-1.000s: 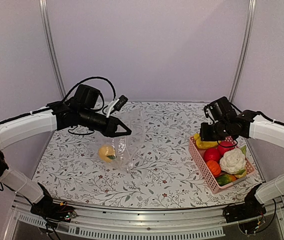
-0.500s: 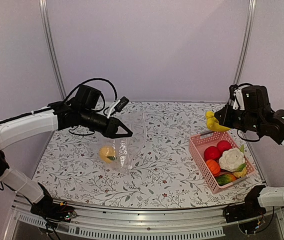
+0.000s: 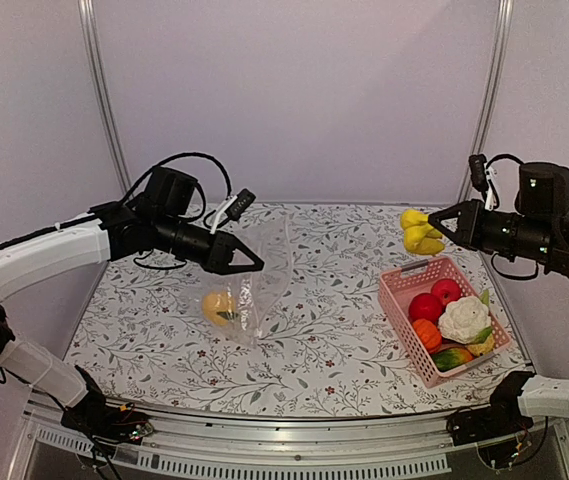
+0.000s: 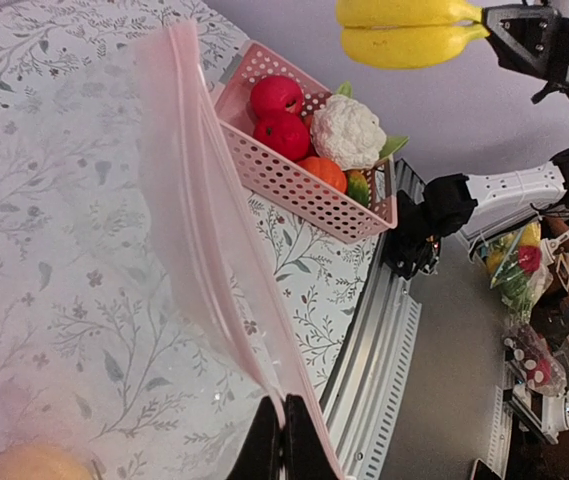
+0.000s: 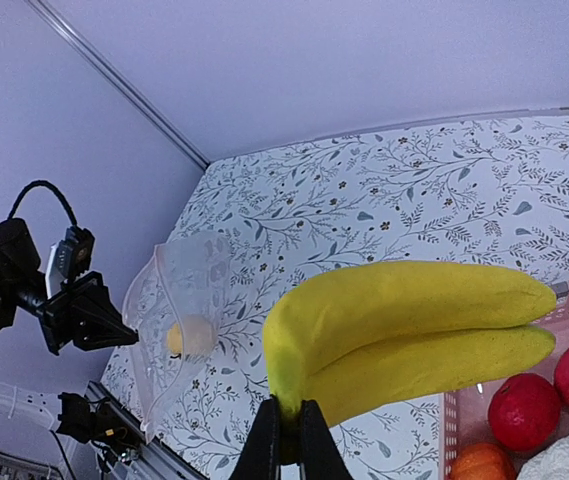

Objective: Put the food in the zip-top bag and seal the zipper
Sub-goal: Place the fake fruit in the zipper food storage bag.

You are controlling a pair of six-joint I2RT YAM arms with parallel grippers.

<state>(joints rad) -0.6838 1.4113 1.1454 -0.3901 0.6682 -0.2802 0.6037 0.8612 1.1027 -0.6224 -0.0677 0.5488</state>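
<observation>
My left gripper (image 3: 254, 262) is shut on the pink zipper strip (image 4: 204, 230) of the clear zip-top bag (image 3: 254, 285) and holds its mouth up above the table. A yellow-orange fruit (image 3: 217, 306) lies inside the bag. My right gripper (image 3: 438, 223) is shut on the stem end of a yellow banana (image 3: 419, 233) and holds it in the air above the far end of the pink basket (image 3: 401, 310). The banana (image 5: 404, 335) fills the middle of the right wrist view. Red fruits (image 3: 434, 300), a white cauliflower (image 3: 466, 320) and orange pieces (image 3: 428, 335) lie in the basket.
The pink slotted basket stands at the right on the floral tablecloth (image 3: 334, 330). The metal front rail (image 3: 294, 440) runs along the near edge. Upright frame posts (image 3: 102, 100) stand at the back corners.
My right gripper has lifted the banana out of the basket and carried it up and slightly to the right. The left arm still holds the bag mouth.
</observation>
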